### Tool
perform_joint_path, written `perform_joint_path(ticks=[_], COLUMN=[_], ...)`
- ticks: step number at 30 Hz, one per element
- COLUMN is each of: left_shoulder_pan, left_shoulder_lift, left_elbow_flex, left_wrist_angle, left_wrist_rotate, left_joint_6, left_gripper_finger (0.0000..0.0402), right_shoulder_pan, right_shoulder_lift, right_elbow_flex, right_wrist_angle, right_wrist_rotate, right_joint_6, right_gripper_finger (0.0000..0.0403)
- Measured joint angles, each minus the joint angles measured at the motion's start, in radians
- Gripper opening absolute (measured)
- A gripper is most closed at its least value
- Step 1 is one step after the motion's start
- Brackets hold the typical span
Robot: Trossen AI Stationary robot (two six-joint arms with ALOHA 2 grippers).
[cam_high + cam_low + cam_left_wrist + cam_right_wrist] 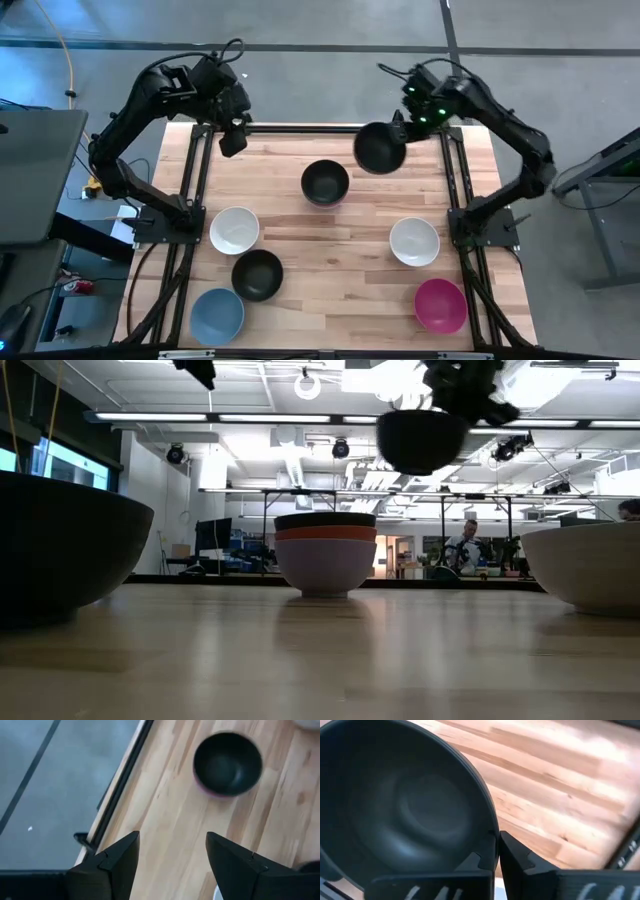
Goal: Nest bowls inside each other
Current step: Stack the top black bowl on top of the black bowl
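High view has the right gripper [397, 128] up near the far edge of the wooden table [330, 300], pinching the rim of a black bowl [379, 148] and holding it in the air. In the right wrist view you can see its fingers [520, 865] clamped narrow on that rim, one inside and one outside, with the bowl [405, 805] tilted toward the camera. The low view confirms it's well off the table, hanging above and a bit to the side of the stack [325, 552].

That stack sits around the middle of the far half of the table: lavender at the bottom, red in it, black on top, so from above it just looks like one black bowl [325, 182].

The rest are loose and apart from each other: a white bowl [234, 230], another black one [257, 275] and a light blue one [217, 316] on the left side, a second white bowl [414, 241] and a magenta bowl [440, 306] on the right.

The left gripper [232, 138] hovers over the far left corner of the table, and the left wrist view shows its fingers [112, 865] spread wide with nothing between them
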Motion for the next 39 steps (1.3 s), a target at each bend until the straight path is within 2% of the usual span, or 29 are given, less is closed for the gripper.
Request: perform_joint_path(ticks=[8,12,17,26,39], left_shoulder_pan=[0.087,0.117,0.139,0.147,0.147], left_shoulder_lift=[-0.112,-0.192,-0.264,-0.336,-0.343], left_elbow_flex=[-0.219,-0.341,-0.422,-0.456,-0.456], left_wrist_angle=[0.041,0.099,0.132,0.169,0.169], left_wrist_rotate=[0.061,0.114,0.136,0.153,0.153], left_joint_6=[0.022,0.021,0.013,0.003,0.011], left_gripper_finger=[0.0216,0.0216,0.0216,0.0216,0.0216], right_shoulder_pan=[0.147,0.187,0.214,0.238,0.256], right_shoulder_lift=[0.254,0.355,0.445,0.527,0.627], right_elbow_flex=[0.226,0.287,0.331,0.335,0.335], right_wrist_angle=[-0.003,-0.004,0.027,0.067,0.072], right_wrist_rotate=[0.000,-0.001,-0.047,-0.079,-0.046], right_joint_6=[-0.019,-0.025,-0.027,-0.022,-0.003], right_gripper_finger=[0.0000,0.0000,0.0000,0.0000,0.0000])
